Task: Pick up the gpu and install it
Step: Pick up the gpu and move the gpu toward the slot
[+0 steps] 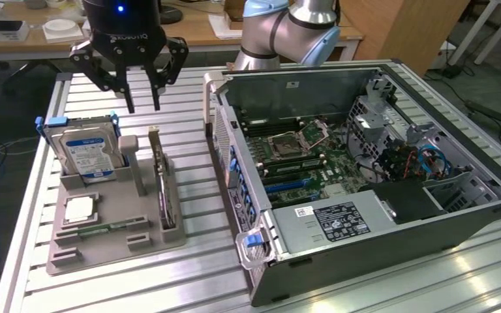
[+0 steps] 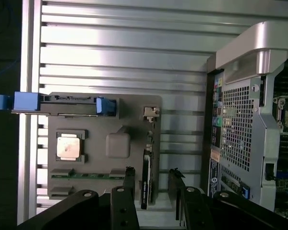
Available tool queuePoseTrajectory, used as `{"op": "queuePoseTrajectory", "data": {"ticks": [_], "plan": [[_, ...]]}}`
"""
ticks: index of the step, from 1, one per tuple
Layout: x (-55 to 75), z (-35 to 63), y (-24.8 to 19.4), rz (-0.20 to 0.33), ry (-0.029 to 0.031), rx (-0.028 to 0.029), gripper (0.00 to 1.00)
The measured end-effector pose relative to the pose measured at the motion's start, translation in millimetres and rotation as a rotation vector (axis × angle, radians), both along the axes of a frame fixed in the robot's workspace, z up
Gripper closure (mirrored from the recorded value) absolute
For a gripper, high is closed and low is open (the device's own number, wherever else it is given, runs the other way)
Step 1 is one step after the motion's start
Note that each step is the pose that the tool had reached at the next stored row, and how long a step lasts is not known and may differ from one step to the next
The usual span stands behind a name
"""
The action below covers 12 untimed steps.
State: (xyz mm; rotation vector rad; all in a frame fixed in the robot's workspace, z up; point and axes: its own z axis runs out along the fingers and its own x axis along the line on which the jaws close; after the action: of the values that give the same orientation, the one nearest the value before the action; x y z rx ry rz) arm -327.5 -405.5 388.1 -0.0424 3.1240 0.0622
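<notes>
- The black two-fingered tool (image 1: 143, 104) hangs released, grasping nothing, above the thin green-and-dark gpu card (image 1: 158, 171).
- The card stands on edge in the grey plastic tray (image 1: 102, 251), not yet picked up.
- Installing it in the open black computer case (image 1: 381, 254) is all left to do.

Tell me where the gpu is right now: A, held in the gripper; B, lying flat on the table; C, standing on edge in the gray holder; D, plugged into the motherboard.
C: the gpu stands on edge in a slot of the gray holder, and the open gripper above it holds nothing.
</notes>
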Motion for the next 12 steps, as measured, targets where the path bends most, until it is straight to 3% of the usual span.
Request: {"op": "queuePoseTrajectory", "data": {"ticks": [12], "plan": [[0.0,-2.7,-10.2,0.0,0.002,0.0001,0.59]]}}
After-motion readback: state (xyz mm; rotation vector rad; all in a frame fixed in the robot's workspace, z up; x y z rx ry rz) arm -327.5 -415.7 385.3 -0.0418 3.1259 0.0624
